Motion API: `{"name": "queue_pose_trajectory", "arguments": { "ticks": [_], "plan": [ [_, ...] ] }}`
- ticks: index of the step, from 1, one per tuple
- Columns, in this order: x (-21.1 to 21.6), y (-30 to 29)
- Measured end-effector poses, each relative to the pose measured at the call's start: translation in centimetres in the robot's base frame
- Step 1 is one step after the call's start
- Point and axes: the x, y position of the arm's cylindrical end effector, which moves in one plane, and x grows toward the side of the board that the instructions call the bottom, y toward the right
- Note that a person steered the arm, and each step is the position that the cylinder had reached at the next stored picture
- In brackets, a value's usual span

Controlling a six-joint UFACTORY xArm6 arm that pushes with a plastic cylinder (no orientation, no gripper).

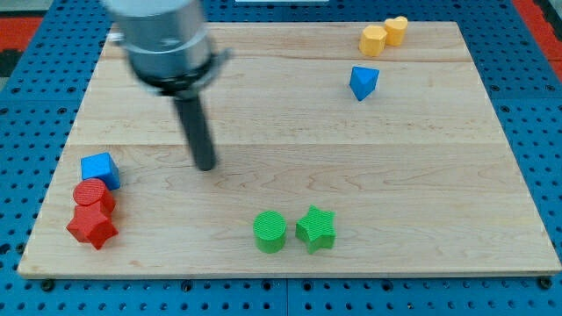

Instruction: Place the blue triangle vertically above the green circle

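Observation:
The blue triangle [363, 82] lies near the view's top right on the wooden board. The green circle [270, 232] lies near the view's bottom, a little left of centre, with a green star [316, 229] just to its right. My tip [205, 165] rests on the board left of centre, far to the left of and below the blue triangle, and above and to the left of the green circle. It touches no block.
A yellow hexagon [373, 39] and a yellow heart [396, 30] sit together at the top right, above the blue triangle. A blue cube [99, 168], a red circle [92, 195] and a red star [91, 226] cluster at the left edge.

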Motion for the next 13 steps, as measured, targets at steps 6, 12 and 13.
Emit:
{"name": "queue_pose_trajectory", "arguments": {
  "ticks": [6, 12, 13],
  "plan": [
    [-14.5, 10.1],
    [-20.2, 6.6],
    [-20.3, 6.2]
  ]
}}
